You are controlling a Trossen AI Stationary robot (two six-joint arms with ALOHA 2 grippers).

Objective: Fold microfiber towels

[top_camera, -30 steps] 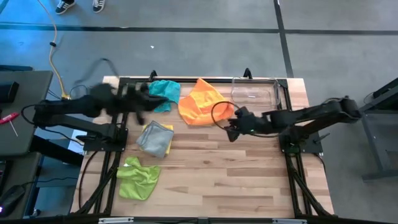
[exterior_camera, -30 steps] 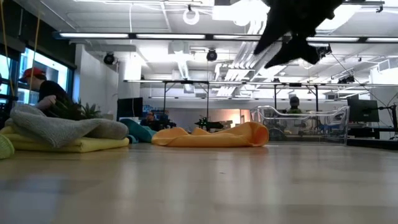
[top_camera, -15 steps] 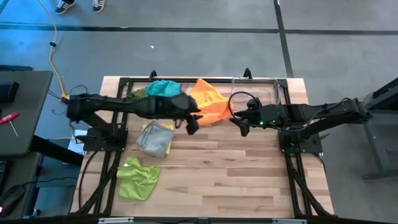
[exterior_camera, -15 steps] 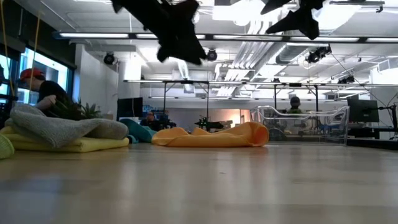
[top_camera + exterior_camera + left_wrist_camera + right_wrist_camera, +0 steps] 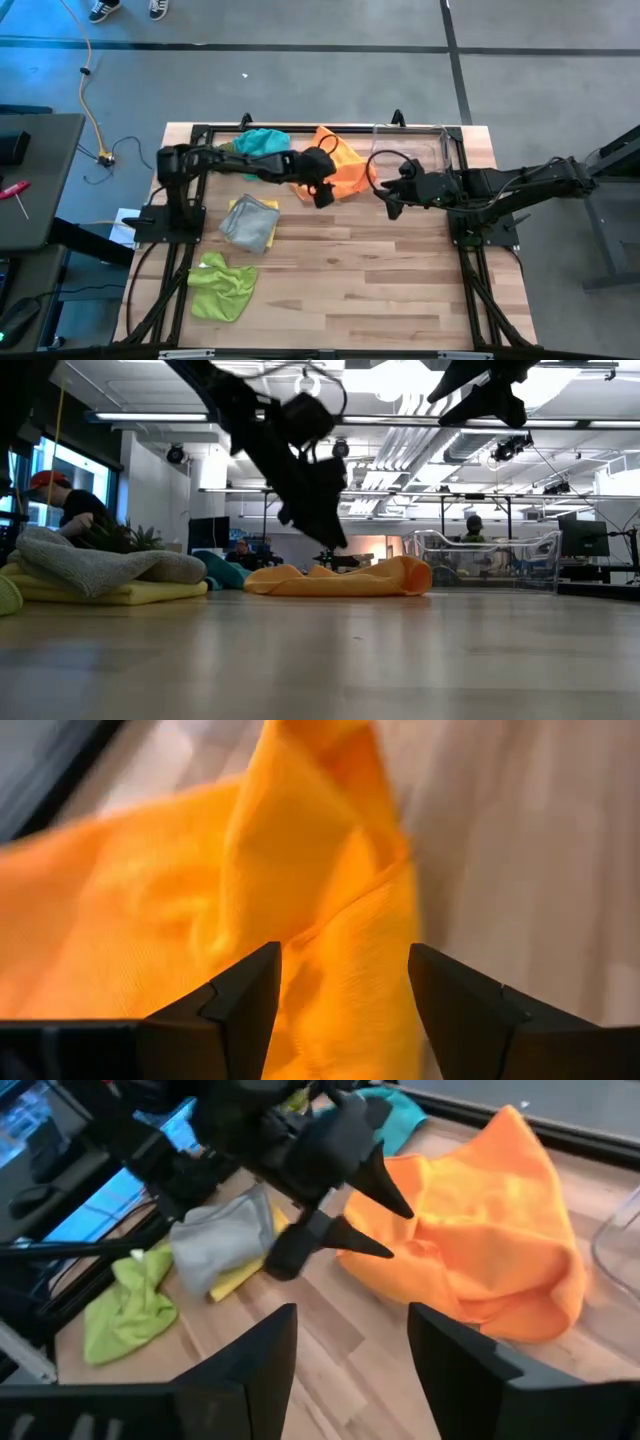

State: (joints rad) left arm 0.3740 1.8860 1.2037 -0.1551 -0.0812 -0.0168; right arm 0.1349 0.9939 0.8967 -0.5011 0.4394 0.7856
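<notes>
While the orange towel (image 5: 335,165) lay crumpled at the bench's (image 5: 380,280) far edge | left tool (image 5: 322,192) was seen parted above it | right tool (image 5: 391,203) parted nearby | risk: several layers could be pinched, or the tools could collide.

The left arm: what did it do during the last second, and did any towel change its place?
The left gripper swung from the table's left side across to the orange towel, opened, and now hovers at its edge, holding nothing. The right gripper, open, drew slightly back toward the right. The orange, teal, grey, yellow and lime green towels stayed where they were.
</notes>
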